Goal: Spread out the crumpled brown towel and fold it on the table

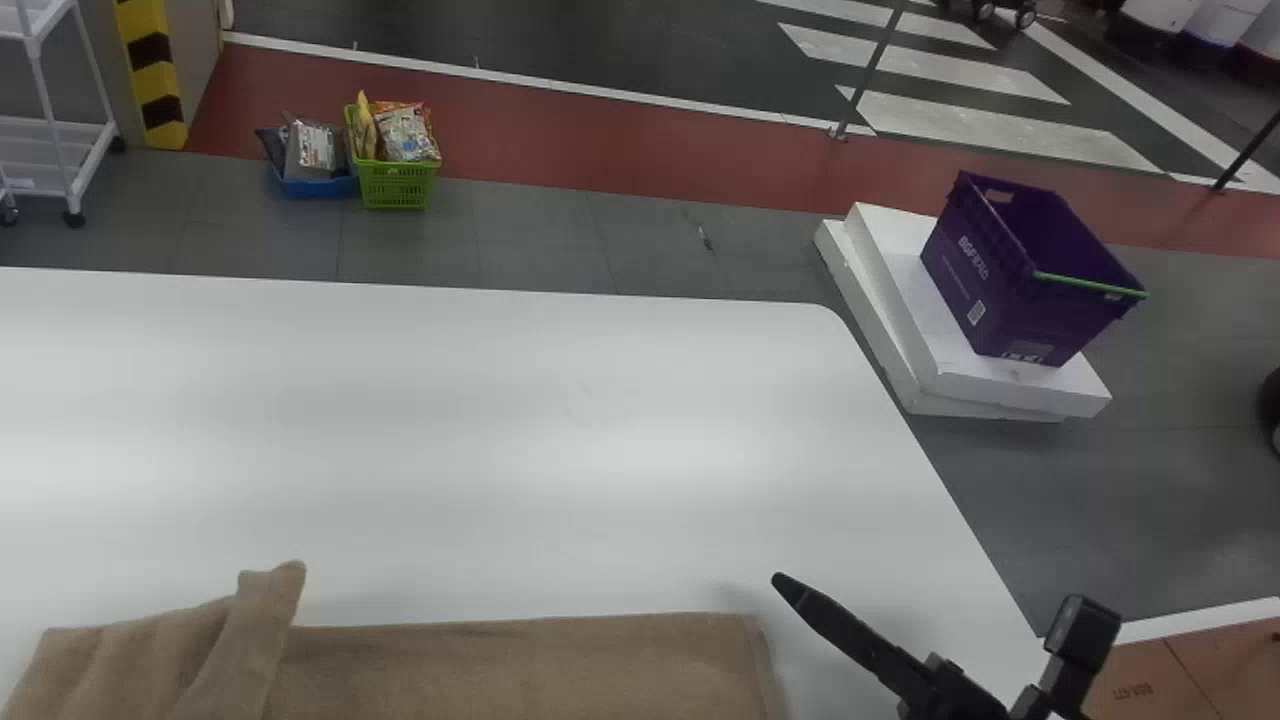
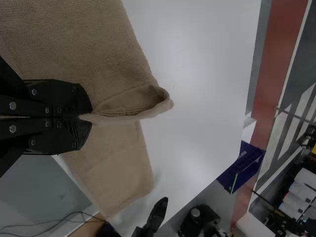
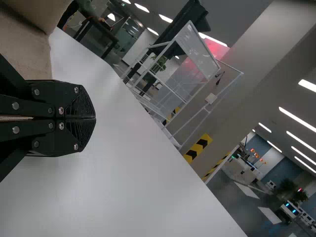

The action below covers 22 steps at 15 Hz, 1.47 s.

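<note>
The brown towel lies along the table's near side, its right part flat. Toward its left end a fold stands up in a peak. My right gripper is over the table just right of the towel's right edge. In the right wrist view the right gripper is shut with nothing at its tips, the towel beside it. In the left wrist view my left gripper is shut on the towel, pinching an edge that bulges into an open loop beyond the tips.
The white table stretches away beyond the towel. On the floor past its right edge, a purple crate rests on white boxes. Green and blue baskets stand on the floor behind, with a white cart farther left.
</note>
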{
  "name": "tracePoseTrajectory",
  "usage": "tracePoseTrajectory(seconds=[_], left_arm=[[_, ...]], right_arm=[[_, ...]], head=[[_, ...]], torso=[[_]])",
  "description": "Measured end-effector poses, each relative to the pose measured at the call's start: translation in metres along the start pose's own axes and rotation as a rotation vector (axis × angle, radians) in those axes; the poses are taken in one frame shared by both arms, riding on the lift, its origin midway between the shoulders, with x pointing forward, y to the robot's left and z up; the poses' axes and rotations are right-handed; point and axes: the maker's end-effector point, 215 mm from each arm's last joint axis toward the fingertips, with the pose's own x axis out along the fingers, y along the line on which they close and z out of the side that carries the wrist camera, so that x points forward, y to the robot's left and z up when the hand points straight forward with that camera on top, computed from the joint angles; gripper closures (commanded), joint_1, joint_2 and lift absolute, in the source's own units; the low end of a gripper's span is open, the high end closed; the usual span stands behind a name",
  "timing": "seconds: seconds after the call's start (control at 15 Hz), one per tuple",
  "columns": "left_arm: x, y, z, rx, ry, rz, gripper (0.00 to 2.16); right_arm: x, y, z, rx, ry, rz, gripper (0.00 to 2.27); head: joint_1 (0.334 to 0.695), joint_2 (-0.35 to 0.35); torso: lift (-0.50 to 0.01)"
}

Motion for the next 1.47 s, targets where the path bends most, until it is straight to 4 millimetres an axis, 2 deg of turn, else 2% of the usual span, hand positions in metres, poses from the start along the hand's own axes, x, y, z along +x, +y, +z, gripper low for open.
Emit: tracePoseTrajectory(seconds=[0.13, 0.47, 0.73, 1.0, 1.47], left_arm=[[0.004, -0.007, 0.004, 0.006, -0.006, -0.011, 1.36], [0.017, -0.018, 0.029, 0.047, -0.036, -0.005, 1.36], [0.046, -0.041, 0.012, 0.091, 0.049, -0.018, 1.36], [0.058, -0.061, 0.005, 0.126, 0.082, -0.051, 1.37], [0.073, -0.051, 0.024, 0.186, 0.091, 0.003, 1.37]], right_arm=[[0.004, -0.002, -0.003, 0.0, 0.002, 0.004, 1.13], [0.011, -0.005, -0.007, 0.002, 0.001, 0.012, 1.13], [0.015, -0.008, -0.01, 0.003, 0.001, 0.013, 1.13], [0.022, -0.009, -0.013, -0.001, 0.01, 0.022, 1.13], [0.021, -0.017, -0.013, -0.013, 0.019, 0.015, 1.13]], head=[[0.695, -0.35], [0.695, -0.35], [0.695, -0.35], [0.695, -0.35], [0.695, -0.35]], torso=[[-0.127], [-0.127], [-0.127], [-0.127], [-0.127]])
